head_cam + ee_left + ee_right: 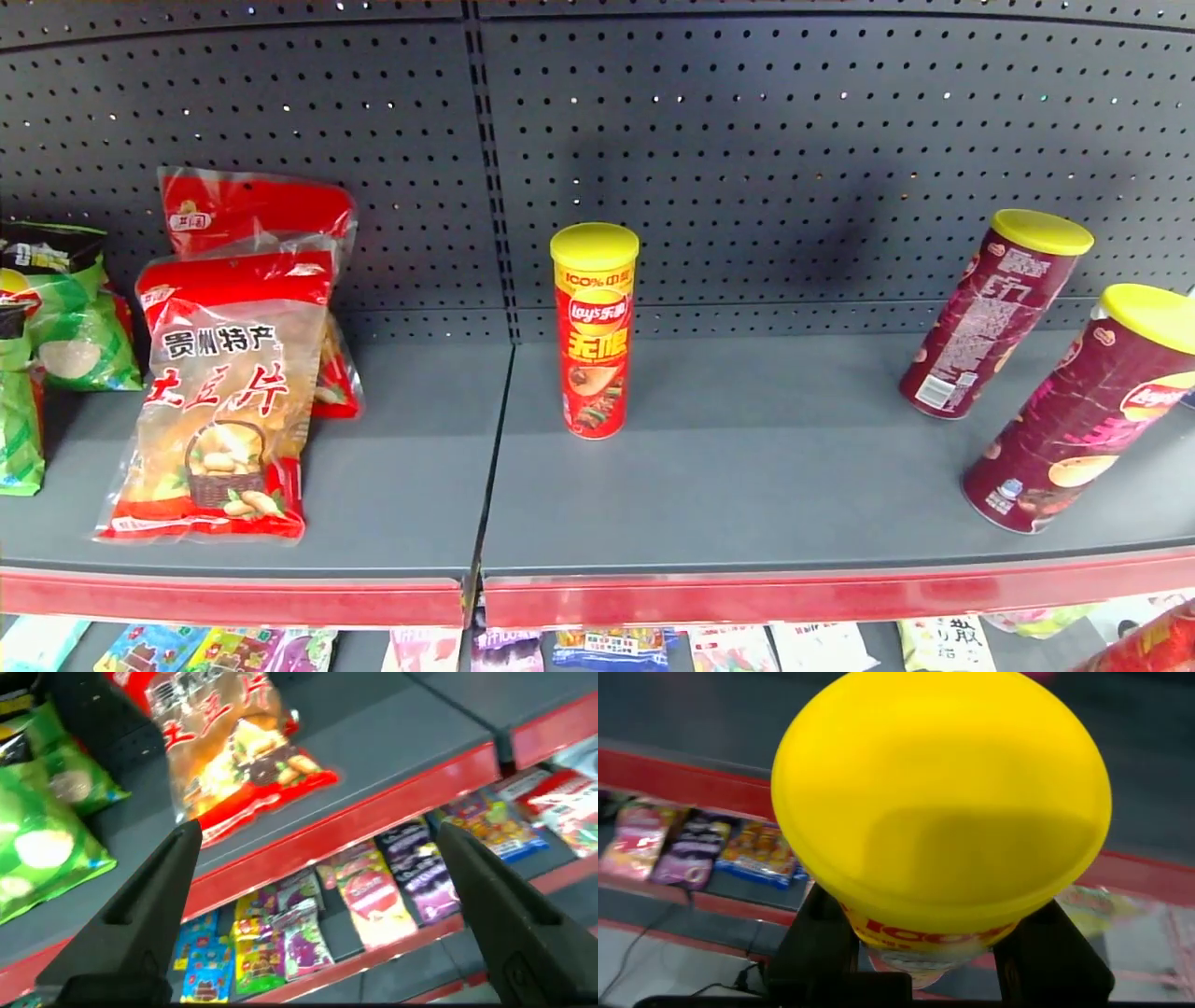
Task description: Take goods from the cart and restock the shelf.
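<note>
The yellow-lidded can (941,812) sits pinched in our right gripper (934,947), out in front of the shelf (747,485). Our left gripper (318,835) hangs spread and empty. Risk: we clip the red lip (747,593) or topple the standing can (594,331).

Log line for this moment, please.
right gripper: jaws shut on red cylindrical chip can with yellow plastic lid | left gripper: jaws open, empty | grey metal shelf: second red can upright mid-shelf
</note>
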Robot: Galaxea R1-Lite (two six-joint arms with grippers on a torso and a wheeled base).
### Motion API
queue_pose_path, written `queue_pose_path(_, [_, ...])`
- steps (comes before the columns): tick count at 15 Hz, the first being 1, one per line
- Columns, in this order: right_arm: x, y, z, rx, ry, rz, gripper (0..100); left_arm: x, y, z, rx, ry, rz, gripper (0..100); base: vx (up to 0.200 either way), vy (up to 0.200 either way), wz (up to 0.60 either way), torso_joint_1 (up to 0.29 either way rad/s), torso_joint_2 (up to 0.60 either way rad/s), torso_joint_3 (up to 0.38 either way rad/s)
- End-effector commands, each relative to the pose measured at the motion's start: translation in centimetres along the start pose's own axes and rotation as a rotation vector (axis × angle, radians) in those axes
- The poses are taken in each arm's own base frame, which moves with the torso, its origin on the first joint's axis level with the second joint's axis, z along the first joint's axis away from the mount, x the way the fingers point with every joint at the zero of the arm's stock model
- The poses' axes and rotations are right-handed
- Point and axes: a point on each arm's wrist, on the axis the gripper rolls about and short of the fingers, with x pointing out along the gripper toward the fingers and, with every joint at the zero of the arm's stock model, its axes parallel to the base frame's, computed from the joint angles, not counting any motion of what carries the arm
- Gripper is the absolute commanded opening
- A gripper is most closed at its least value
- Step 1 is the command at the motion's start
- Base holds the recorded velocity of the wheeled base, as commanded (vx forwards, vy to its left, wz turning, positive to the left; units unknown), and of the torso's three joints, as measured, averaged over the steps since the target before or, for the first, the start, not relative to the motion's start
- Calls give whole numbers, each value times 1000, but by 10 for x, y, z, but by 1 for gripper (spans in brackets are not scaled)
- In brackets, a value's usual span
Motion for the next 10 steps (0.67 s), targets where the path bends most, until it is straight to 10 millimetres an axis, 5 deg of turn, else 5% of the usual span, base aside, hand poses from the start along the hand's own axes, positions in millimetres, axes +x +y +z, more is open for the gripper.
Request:
queue_pose_path(1, [-8,3,-5,-7,-60,71,0,15,6,24,-35,25,-97,100,0,0,0,0,0,0])
queue_pose_path(4, [-11,3,-3,-3,-84,79,0,86,17,81,-158,38,-159,100,0,0,0,0,0,0])
queue_pose_path(7, [-9,3,-2,-3,-74,86,0,163,7,99,-164,29,-349,100,0,0,0,0,0,0])
queue_pose_path(10, [-8,3,-4,-2,-68,86,0,217,-2,114,-171,39,-552,100,0,0,0,0,0,0])
